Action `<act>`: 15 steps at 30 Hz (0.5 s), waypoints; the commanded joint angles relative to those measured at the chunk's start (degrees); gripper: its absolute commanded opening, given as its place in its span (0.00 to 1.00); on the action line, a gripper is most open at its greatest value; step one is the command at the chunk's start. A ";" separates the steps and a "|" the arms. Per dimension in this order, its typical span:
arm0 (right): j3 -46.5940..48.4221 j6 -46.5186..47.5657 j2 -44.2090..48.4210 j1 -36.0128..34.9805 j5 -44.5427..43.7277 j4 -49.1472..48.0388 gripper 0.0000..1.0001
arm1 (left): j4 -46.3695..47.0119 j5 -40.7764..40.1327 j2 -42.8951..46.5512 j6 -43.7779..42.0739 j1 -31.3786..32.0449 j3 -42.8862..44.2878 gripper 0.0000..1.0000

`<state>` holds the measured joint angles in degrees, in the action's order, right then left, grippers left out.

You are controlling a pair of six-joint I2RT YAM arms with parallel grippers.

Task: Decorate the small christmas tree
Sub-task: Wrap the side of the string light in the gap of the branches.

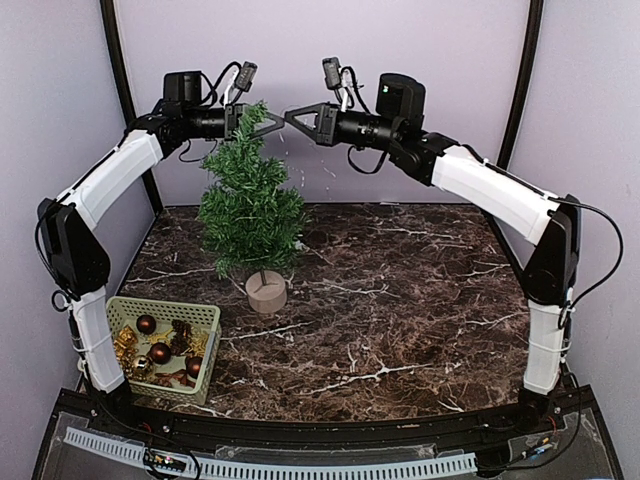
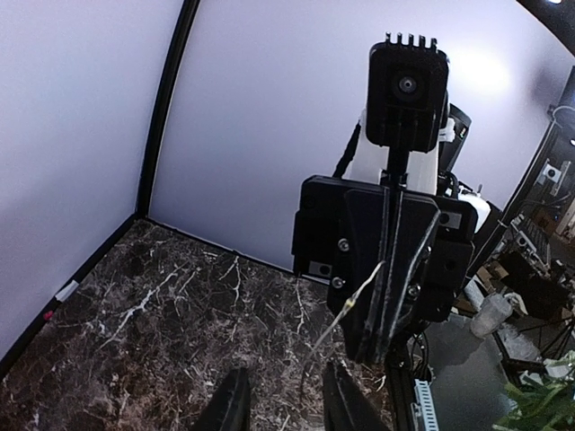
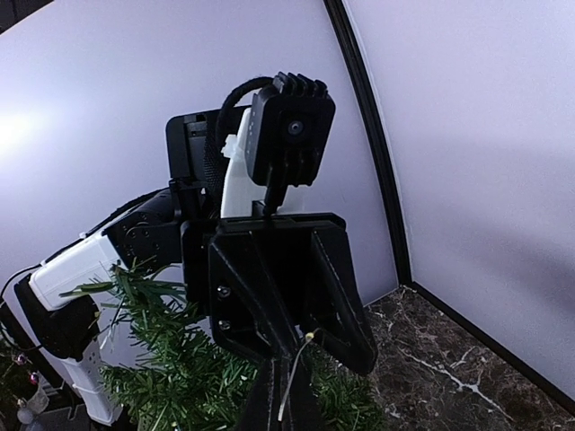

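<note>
1. My right gripper [image 3: 272,395] pinches a thin pale wire [image 3: 292,377]; left gripper [image 2: 286,400] opposite, jaws apart.
2. Small dark-green bristly christmas tree [image 1: 250,205] stands just below them.
3. Risk: early release drops wire into branches.

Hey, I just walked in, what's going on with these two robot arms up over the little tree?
Both arms are raised, nearly tip to tip, above the small christmas tree. The right gripper is shut and appears to pinch a thin pale strand. The left gripper faces it with jaws apart and holds nothing. No decoration shows on the tree; the brown and gold ornaments lie in the green basket at the table's near left.
</note>
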<state>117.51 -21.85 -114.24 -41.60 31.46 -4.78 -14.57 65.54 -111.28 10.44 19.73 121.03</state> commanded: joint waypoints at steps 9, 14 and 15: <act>-6.52 -0.54 4.91 0.12 -5.10 -4.81 0.07 | 5.39 0.37 2.79 0.46 1.19 -1.08 0.00; -26.86 -3.12 17.54 1.26 -12.74 -16.62 0.66 | 8.68 0.05 4.99 1.58 1.24 -3.92 0.00; -31.38 -3.49 19.64 1.40 -15.09 -17.73 0.73 | 8.83 0.13 5.05 1.72 1.21 -4.15 0.00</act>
<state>96.49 -23.00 -103.81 -41.23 24.53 -11.84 -9.65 65.41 -110.52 11.38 20.80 118.28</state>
